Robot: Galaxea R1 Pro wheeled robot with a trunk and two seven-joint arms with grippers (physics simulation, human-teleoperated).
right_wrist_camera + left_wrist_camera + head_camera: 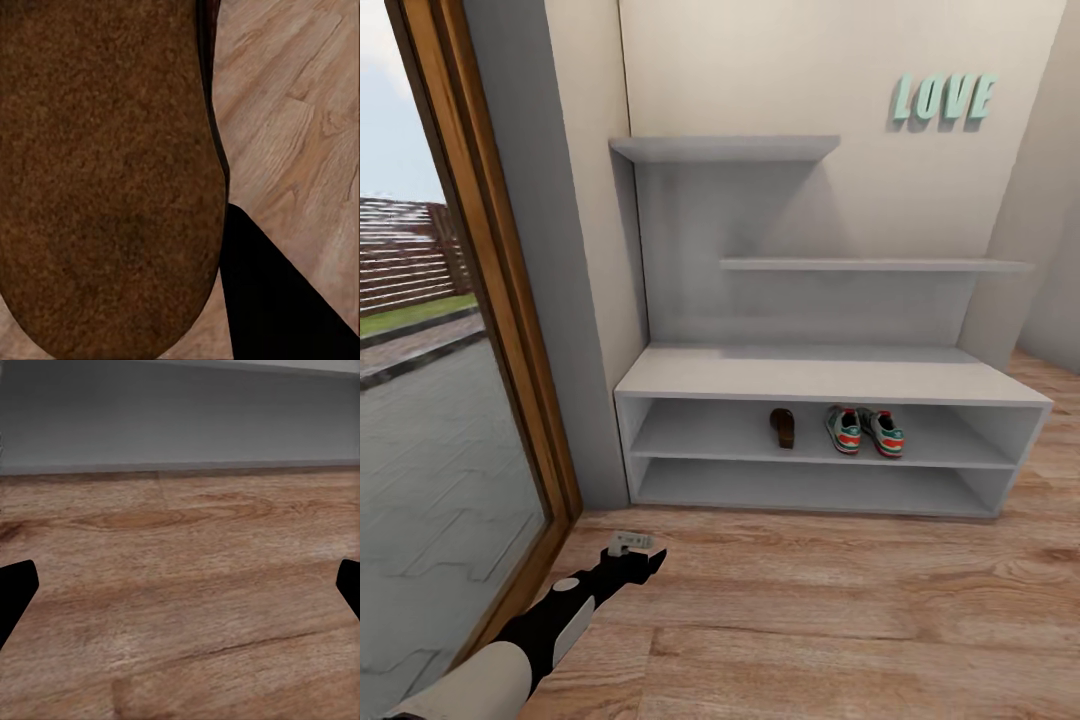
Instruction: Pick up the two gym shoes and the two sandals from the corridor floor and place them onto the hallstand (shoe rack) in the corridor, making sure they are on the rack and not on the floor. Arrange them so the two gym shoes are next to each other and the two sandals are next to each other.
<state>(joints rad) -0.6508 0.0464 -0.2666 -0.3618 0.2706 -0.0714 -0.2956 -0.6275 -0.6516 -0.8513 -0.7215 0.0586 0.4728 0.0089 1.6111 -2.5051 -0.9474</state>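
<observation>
Head view: the hallstand (pixel 830 378) stands against the far wall, a low grey bench unit with two open shelf levels and stepped grey wall shelves above. On the upper shelf level, one sandal (pixel 783 427) lies just left of centre, apart from the two gym shoes (pixel 864 430), which sit side by side, touching or nearly so, to its right. The lower shelf level and the flat top carry nothing visible. Green letters reading LOVE (pixel 944 98) hang on the wall at upper right. A wood-framed glass door (pixel 490 300) runs down the left side.

The corridor floor (pixel 840 610) spreads in front of the unit. The left arm reaches in from the near left, its left gripper (pixel 630 543) low over the planks, near the door frame and short of the unit's left corner.

Left wrist view: the two dark fingertips (pixel 16 592) show at opposite edges, spread wide with bare flooring between them — nothing held. A grey panel and its base line lie beyond.

Right wrist view: a second sandal (pixel 105 180) sits hard against the camera, its brown grainy face covering most of the frame, with one dark finger (pixel 277 300) beside it and floor planks behind. Whether the right gripper is clamped on this sandal cannot be told — only one finger is visible.
</observation>
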